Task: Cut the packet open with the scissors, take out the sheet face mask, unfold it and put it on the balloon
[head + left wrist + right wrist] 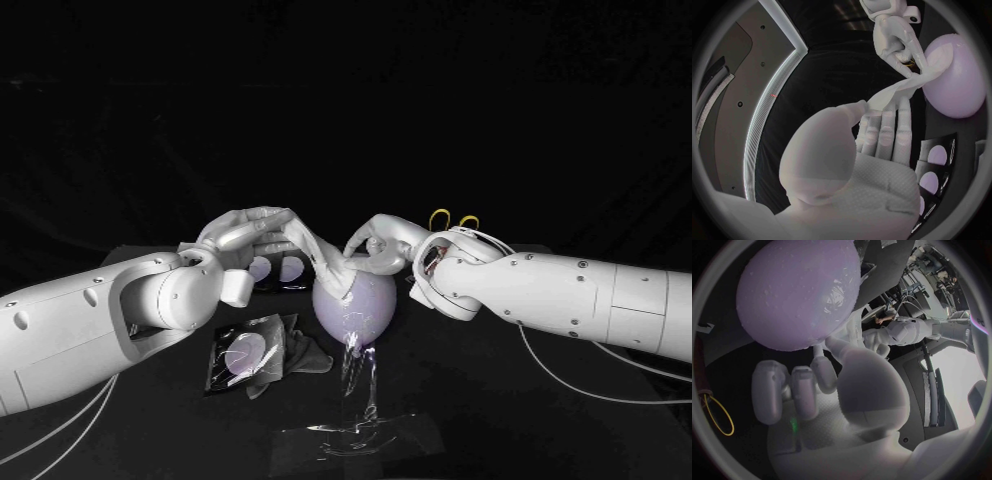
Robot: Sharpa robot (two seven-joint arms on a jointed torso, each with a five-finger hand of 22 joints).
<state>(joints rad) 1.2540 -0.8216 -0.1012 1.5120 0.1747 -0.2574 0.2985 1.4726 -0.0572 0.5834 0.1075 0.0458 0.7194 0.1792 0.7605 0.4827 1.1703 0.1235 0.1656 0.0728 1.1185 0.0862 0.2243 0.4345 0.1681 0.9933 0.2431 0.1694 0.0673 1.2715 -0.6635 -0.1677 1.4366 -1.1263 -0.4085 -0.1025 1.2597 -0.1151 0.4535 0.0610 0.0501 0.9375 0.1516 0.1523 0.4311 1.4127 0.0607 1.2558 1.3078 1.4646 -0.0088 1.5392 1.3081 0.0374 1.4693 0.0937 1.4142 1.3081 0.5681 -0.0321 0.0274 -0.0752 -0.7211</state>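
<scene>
Packet point(242, 355) and clear film point(353, 430) lie on the black table point(490, 400) in front of the balloon point(361, 310); yellow-handled scissors point(464, 217) lie behind the right arm. Left hand point(253, 235) and right hand point(378, 245), raised over the balloon, each pinch the sheet mask point(310, 250), which drapes onto the balloon's top.

place: robotics lab | evidence: black table point(483, 440), black cloth backdrop point(346, 100) behind it

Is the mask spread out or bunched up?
Bunched up: the mask runs as a narrow strip from the left robot hand to the right robot hand.
</scene>
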